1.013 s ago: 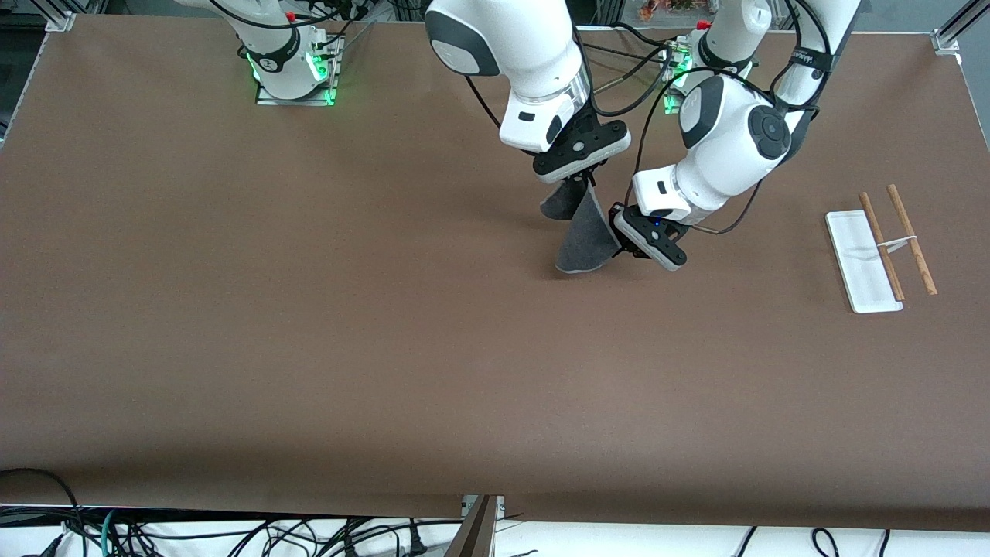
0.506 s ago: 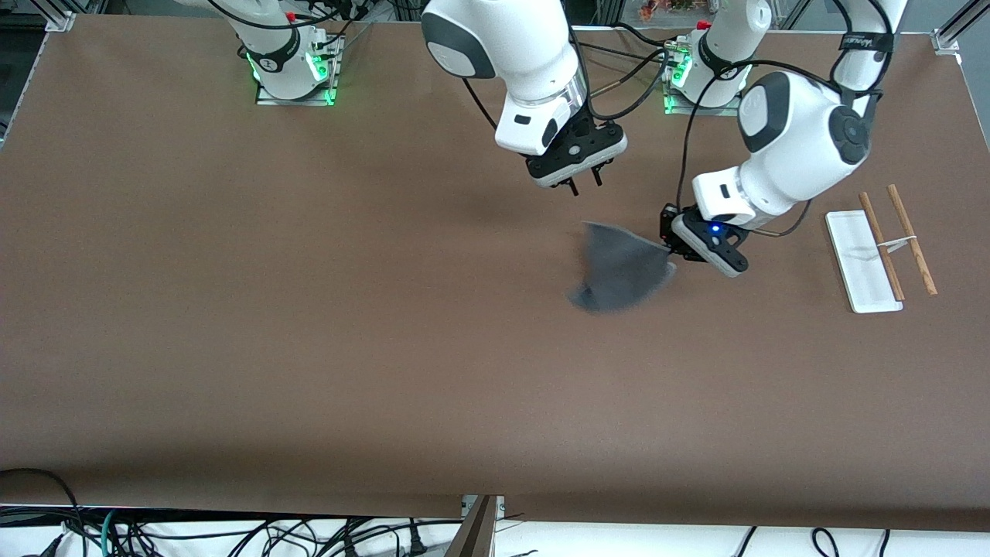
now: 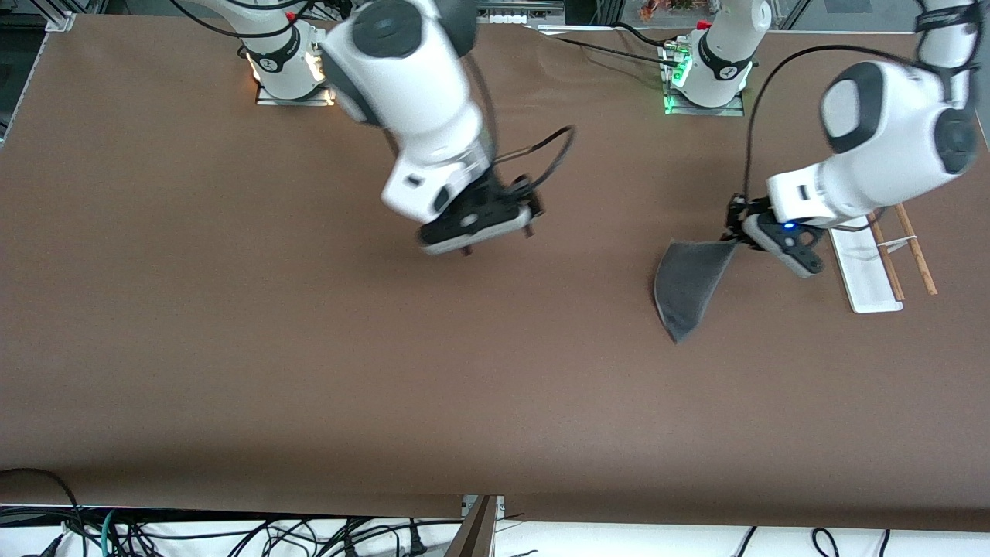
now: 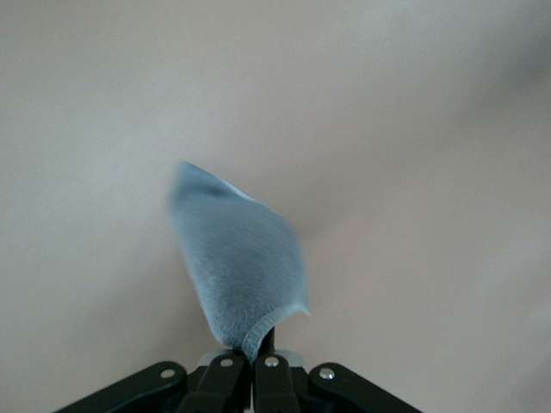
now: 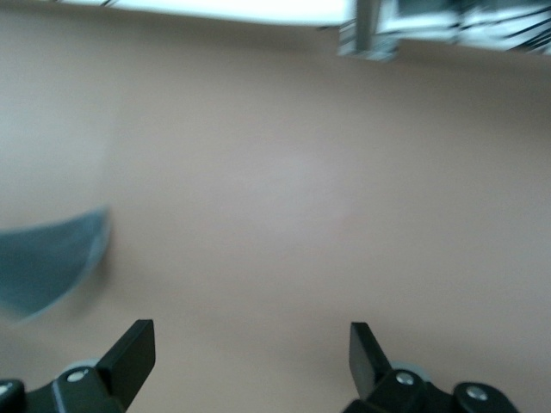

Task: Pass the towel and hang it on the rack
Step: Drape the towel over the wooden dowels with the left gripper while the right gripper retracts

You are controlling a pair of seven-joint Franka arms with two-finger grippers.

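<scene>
The small, soft dark-grey cloth towel (image 3: 688, 288) hung limp and light at right of frame, pinched at one trimmed corner by the left tool (image 3: 744, 232), beside the white-based wooden-rod rack (image 3: 865, 275); the right tool (image 3: 495, 234) stood wide and empty.

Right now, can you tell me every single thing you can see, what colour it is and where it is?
Small soft dark grey towel: one, dark grey face showing, hanging in the air from the left gripper, over the table beside the rack.
Small rack with flat white base and two thin brown wooden rods: one, white and brown, on the table at the left arm's end.
Brown table: one, brown, under everything.
Black cables: several, black, below the table edge nearest the front camera.
Left gripper: one, black, shut on a corner of the towel, next to the rack.
Right gripper: one, black, open and holding nothing, over the middle of the table.
</scene>
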